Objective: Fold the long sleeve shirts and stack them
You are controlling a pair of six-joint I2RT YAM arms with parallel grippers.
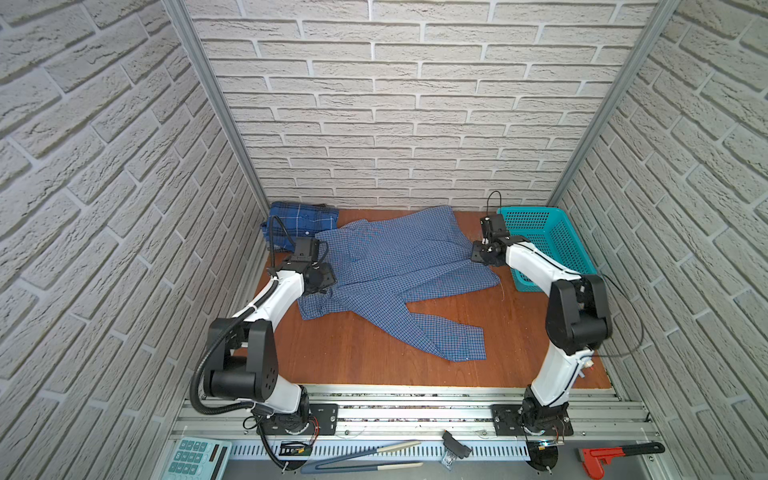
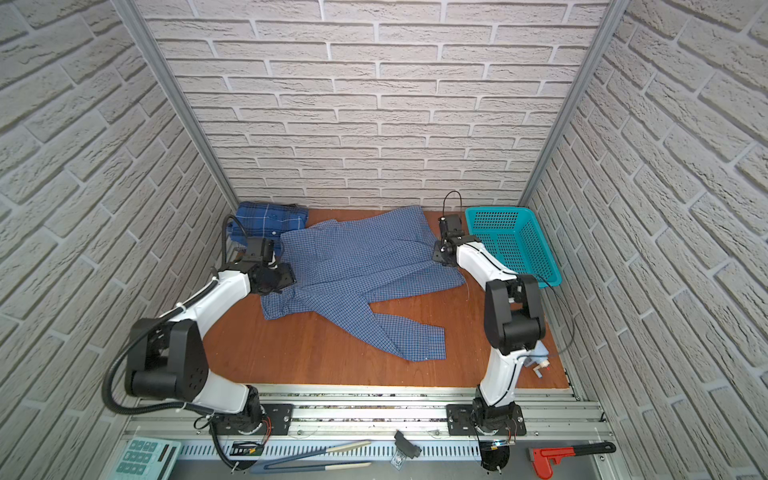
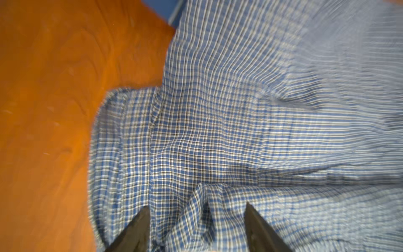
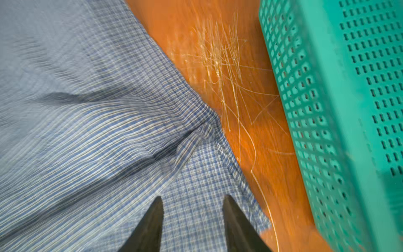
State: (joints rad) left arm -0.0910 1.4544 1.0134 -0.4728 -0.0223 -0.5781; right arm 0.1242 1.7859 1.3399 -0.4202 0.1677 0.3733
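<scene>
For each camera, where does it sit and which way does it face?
Top views: high above the near edge, looking down at the table; left arm and right arm show in both.
Left wrist: on the left arm, facing down at the check shirt; left claw open.
Right wrist: on the right arm, facing down at shirt edge and basket; right claw open.
Shared: both wrist views show the check shirt.

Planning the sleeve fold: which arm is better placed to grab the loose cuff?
Likely the right. The cuff lies right of the table's middle, nearer the right gripper by the basket; the left gripper is at the shirt's opposite edge.
</scene>
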